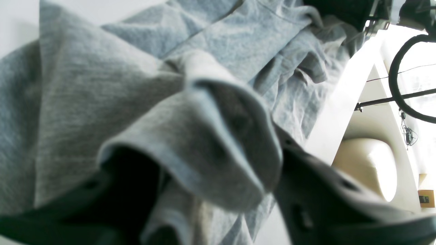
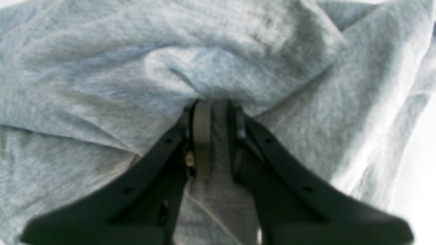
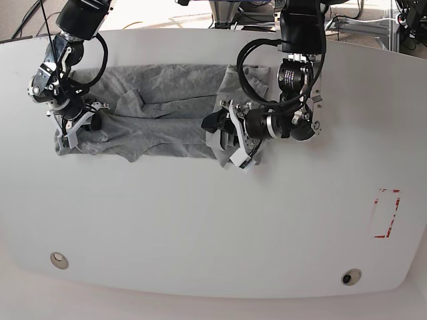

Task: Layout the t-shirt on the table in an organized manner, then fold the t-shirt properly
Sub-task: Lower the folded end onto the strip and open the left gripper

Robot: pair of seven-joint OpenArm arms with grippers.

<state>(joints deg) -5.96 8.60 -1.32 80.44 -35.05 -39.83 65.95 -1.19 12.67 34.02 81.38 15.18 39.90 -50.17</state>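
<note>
The heather-grey t-shirt [image 3: 160,110] lies spread but wrinkled across the far half of the white table [image 3: 200,227]. Its right end is bunched into folds. My left gripper [image 3: 219,127] is at that bunched end. In the left wrist view its dark fingers [image 1: 320,190] stand slightly apart, with a fold of t-shirt [image 1: 204,136] between them. My right gripper [image 3: 81,123] is at the shirt's left end. In the right wrist view the right gripper [image 2: 218,109] is shut on a strip of grey t-shirt [image 2: 170,68]. No lettering shows.
A red dashed rectangle [image 3: 387,213] marks the table at the right. Two round grommets [image 3: 59,259] [image 3: 350,276] sit near the front edge. Black cables loop from both arms above the shirt. Equipment stands behind the table's far edge.
</note>
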